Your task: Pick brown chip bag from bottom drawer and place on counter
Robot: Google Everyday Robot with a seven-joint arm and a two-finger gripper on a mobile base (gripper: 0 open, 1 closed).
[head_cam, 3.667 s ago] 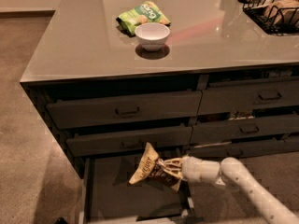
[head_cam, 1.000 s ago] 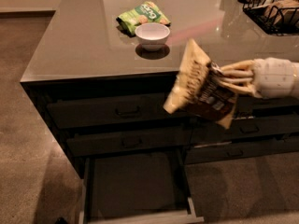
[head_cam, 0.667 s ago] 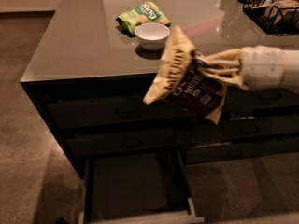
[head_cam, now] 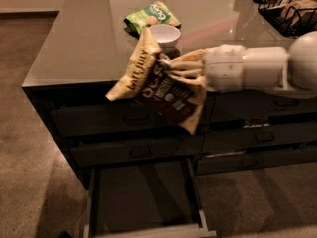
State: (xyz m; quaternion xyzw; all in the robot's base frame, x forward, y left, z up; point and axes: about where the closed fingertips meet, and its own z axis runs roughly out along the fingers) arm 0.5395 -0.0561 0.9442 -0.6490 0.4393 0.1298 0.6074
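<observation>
My gripper [head_cam: 174, 69] is shut on the brown chip bag [head_cam: 156, 86], a crinkly tan-and-dark-brown bag with white lettering. It holds the bag in the air at the front edge of the counter [head_cam: 74, 43], just in front of the white bowl. The white arm reaches in from the right. The bottom drawer [head_cam: 143, 197] stands pulled open below, and its dark inside holds nothing that I can see.
A white bowl [head_cam: 164, 33] and a green snack bag [head_cam: 151, 15] lie on the counter behind the held bag. A black wire basket [head_cam: 290, 9] stands at the counter's far right. Shut drawers with bar handles [head_cam: 133, 118] sit above the open one. Brown floor lies to the left.
The bag has gone from the bottom drawer up to counter height in my gripper. Over the last second the arm has carried it left and up toward the counter's front edge.
</observation>
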